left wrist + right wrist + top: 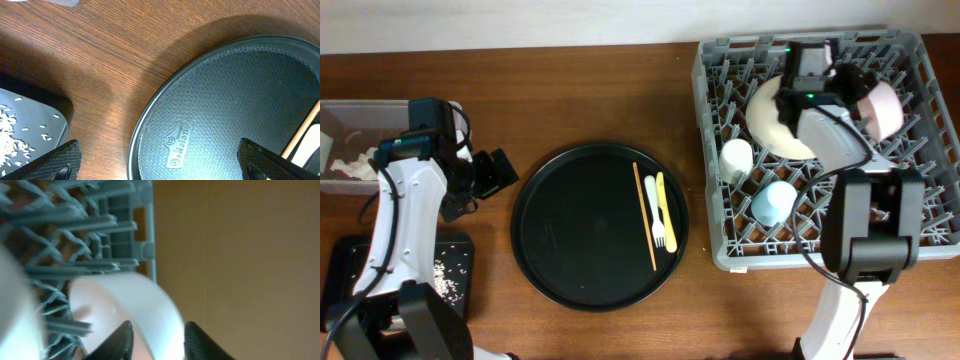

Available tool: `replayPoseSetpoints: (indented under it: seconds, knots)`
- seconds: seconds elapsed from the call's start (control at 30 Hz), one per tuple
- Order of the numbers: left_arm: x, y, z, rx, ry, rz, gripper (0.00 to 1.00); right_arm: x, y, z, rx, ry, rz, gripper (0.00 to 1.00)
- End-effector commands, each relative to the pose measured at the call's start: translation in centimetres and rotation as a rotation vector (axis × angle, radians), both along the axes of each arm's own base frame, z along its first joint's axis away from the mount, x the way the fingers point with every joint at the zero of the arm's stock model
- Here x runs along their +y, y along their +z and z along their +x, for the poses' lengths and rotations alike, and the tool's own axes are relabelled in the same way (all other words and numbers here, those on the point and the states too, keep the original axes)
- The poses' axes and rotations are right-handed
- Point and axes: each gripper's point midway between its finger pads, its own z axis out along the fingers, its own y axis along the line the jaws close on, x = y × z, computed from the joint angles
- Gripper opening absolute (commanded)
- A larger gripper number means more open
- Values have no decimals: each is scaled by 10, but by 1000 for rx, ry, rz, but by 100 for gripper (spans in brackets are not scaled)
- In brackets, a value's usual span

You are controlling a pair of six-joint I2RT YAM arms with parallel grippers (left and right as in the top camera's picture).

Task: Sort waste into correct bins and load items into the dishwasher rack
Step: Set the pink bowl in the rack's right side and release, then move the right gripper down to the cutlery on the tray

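Note:
The pink bowl [883,107] stands on edge among the pegs at the back right of the dishwasher rack [932,150]. My right gripper [860,95] straddles its rim [150,305], the fingers a little apart, one inside the bowl and one outside. The cream plate [772,118], white cup [735,158] and light blue cup [772,203] are in the rack too. White fork [654,212], yellow knife [665,210] and wooden stick [645,215] lie on the round black tray [570,240]. My left gripper [495,172] hangs open and empty over that tray's left rim [150,130].
The clear tub [350,125] at the far left holds white napkins [355,168]. In the shallow black tray [455,250] at the front left lie rice grains [7,135]. Bare wood runs between the black tray and the round tray.

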Motion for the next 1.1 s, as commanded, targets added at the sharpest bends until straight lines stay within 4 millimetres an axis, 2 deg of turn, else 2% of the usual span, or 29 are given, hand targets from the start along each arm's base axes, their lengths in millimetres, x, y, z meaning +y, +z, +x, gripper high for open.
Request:
replayPoseSetpoints:
  seconds: [0.0,0.07,0.1,0.13,0.17,0.2,0.23,0.27,0.3,0.33,0.4,0.43,0.47,0.5,0.57,0.6,0.7,0.73,0.83,0.9,0.97,1.07]
  knots:
    - [0,5,2,-17,3,-4,99,19,4,-4,0,-21,-55,79]
    - [0,5,2,-17,3,-4,99,32,24,-8,-36,-29,-86,87]
    - [0,5,2,-17,3,-4,100,43,40,-7,-96,-13,-75,88]
    - [0,5,2,-17,3,-4,99,56,72,-12,-222,-2,-45,88]
    - [0,5,2,-17,3,-4,99,66,113,-23,-362,7,-8,89]
    - [0,5,2,-17,3,-4,99,73,137,-32,-434,18,15,89]
    - [0,5,2,-17,3,-4,100,87,164,-47,-505,53,58,88]
    - [0,5,2,-17,3,-4,99,111,176,-55,-515,150,142,87]
    - [0,5,2,-17,3,-4,100,144,175,-67,-483,271,273,87]
    - [0,5,2,-17,3,-4,99,184,162,-95,-431,365,473,87]
    - [0,5,2,-17,3,-4,99,241,123,-133,-337,382,913,88]
    - [0,5,2,-17,3,-4,99,268,104,-150,-244,360,1121,87]
    - [0,5,2,-17,3,-4,99,305,82,-171,-80,345,1343,87]
    - [0,5,2,-18,3,-4,99,332,69,-179,39,353,1466,87]
    - [0,5,2,-17,3,-4,99,340,43,-179,119,291,1471,87]
    - [0,5,2,-17,3,-4,99,355,12,-179,218,254,1459,87]
    - [0,5,2,-18,3,-4,99,381,-40,-183,357,217,1408,87]
    - [0,5,2,-17,3,-4,99,393,-63,-183,402,211,1390,83]
    - [0,5,2,-17,3,-4,99,413,-110,-190,451,110,1372,81]
    - [0,5,2,-17,3,-4,99,423,-121,-193,465,116,1367,80]
    - [0,5,2,-17,3,-4,99,433,-121,-193,457,153,1365,73]
    - [0,5,2,-17,3,-4,99,435,-135,-197,458,171,1364,68]
